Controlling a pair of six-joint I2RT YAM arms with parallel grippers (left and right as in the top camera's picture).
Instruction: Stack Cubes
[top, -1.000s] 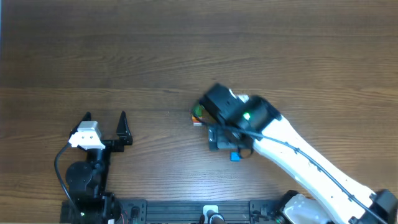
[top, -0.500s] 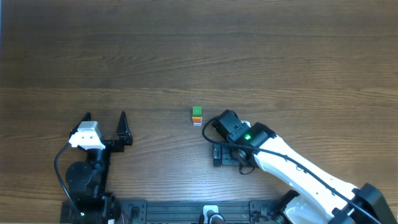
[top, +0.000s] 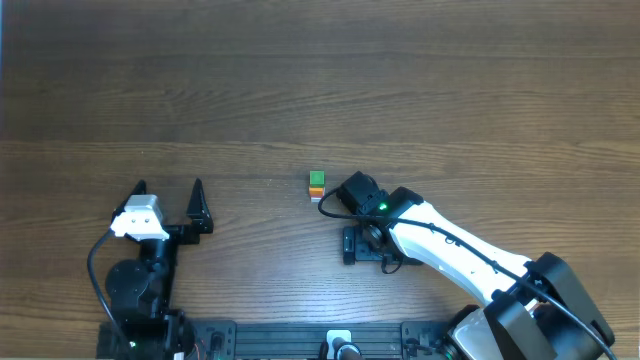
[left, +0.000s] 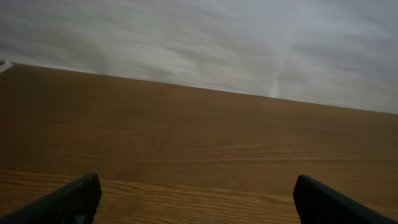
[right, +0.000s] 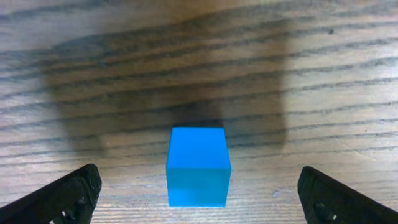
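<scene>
While the left gripper sits near its base at the left of the table, jaws wide apart with nothing between them, the right gripper is down low near the table's middle, also spread wide. In its wrist view the blue cube stands flat on the wood between the two fingers, apart from both, so nothing is gripped. Near the right gripper, a little farther from the bases and toward the left, stands the stack: a green cube on an orange cube, with a pale sliver beneath that I cannot make out. In the left wrist view the wood runs back to a pale wall.
</scene>
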